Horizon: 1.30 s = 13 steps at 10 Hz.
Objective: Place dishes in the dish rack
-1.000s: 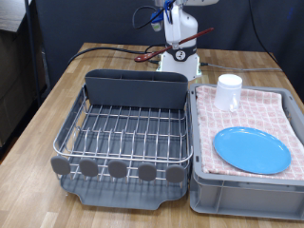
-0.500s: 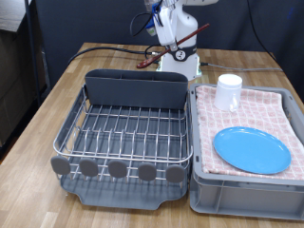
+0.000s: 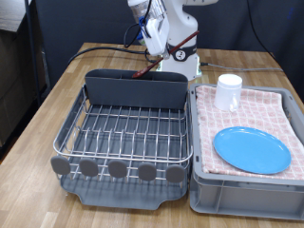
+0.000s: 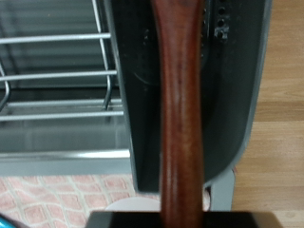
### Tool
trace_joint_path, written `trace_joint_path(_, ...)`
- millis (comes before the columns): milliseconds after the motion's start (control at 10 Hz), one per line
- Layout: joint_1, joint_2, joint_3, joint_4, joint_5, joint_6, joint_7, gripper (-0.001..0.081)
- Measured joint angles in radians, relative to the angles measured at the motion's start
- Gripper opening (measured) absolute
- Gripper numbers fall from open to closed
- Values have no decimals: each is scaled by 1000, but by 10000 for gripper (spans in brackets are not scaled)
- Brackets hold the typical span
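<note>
Now claw closed on wooden spoon, tilted, above utensil bin at rear of dish rack. Blue plate and white mug on pink cloth in grey crate, on desk.

arm w/ gripper raised, tilted, fingers closed

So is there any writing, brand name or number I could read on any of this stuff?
None can be read.
The blue plate, white mug, pink checked cloth, dish rack and its utensil bin show no lettering.
The wooden spoon, close up in the wrist view, is bare wood.
The robot arm is too small and blurred to tell.
</note>
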Motion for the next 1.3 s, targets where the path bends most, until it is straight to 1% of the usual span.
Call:
trace_joint_path(300,5,57,-28,-1,28,49,-48,89)
trace_joint_path(600,5,91,-31,-3,33,86,-50,89)
trace_joint_path(900,5,106,-30,-4,32,109,-50,89)
trace_joint_path(1000,5,107,-30,-4,32,115,-50,232)
trace_joint_path(1100,5,108,-29,-4,32,119,-50,409)
trace_joint_path(1200,4,110,-24,-4,19,124,-48,409)
trace_joint_path(1300,-6,110,0,-3,-27,126,-21,611)
